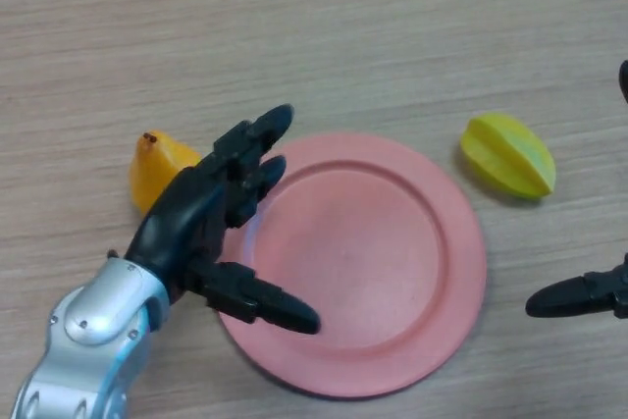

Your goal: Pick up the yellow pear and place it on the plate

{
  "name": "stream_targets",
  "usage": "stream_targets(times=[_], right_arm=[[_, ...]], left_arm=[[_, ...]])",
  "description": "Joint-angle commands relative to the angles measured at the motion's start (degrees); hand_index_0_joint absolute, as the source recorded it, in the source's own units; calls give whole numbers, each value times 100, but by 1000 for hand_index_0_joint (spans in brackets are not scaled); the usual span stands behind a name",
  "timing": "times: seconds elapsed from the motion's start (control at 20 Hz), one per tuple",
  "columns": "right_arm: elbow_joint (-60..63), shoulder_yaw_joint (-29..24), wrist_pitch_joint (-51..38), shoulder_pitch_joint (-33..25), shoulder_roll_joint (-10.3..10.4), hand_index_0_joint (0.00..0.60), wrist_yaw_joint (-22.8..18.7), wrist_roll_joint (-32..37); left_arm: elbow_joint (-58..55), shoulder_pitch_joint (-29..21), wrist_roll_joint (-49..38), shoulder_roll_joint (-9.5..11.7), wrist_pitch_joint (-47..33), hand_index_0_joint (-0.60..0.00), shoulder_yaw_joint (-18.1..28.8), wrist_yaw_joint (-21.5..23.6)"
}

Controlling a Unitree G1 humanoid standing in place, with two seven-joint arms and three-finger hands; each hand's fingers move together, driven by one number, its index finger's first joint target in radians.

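A yellow pear [157, 170] lies on the wooden table just left of a pink plate [392, 262], its stem end pointing up-left. My left hand [201, 218] is over the pear's right side and the plate's left rim, with fingers straight and the thumb spread over the plate; it holds nothing. Part of the pear is hidden behind the hand. My right hand [579, 295] shows only as a finger at the right edge, beside the plate.
A yellow-green star fruit [508, 155] lies on the table to the upper right of the plate. The table [294, 36] is light wood.
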Motion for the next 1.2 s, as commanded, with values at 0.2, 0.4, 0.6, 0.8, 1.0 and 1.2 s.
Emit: stream_targets(times=[0.2,0.4,0.6,0.8,1.0,1.2], right_arm=[[-78,-341,-971,-135,-233,0,-8,330],[22,-391,-1057,-64,-232,0,53,390],[70,-421,-1082,-105,-262,0,71,357],[40,-398,-1029,-63,-232,0,45,407],[12,-313,-1010,-33,-204,0,31,340],[-51,-222,-968,-40,-169,0,-31,344]], left_arm=[[2599,-962,521,1171,-3445,0,1976,3219],[1543,-734,1278,1437,-4356,0,2009,4190],[-3,-498,87,957,-3831,0,1633,2596],[-1020,-334,-360,767,-3110,0,1525,1642],[-1594,-230,-748,731,-2494,0,1532,1188],[-1929,-143,-915,686,-2240,0,1505,1041]])
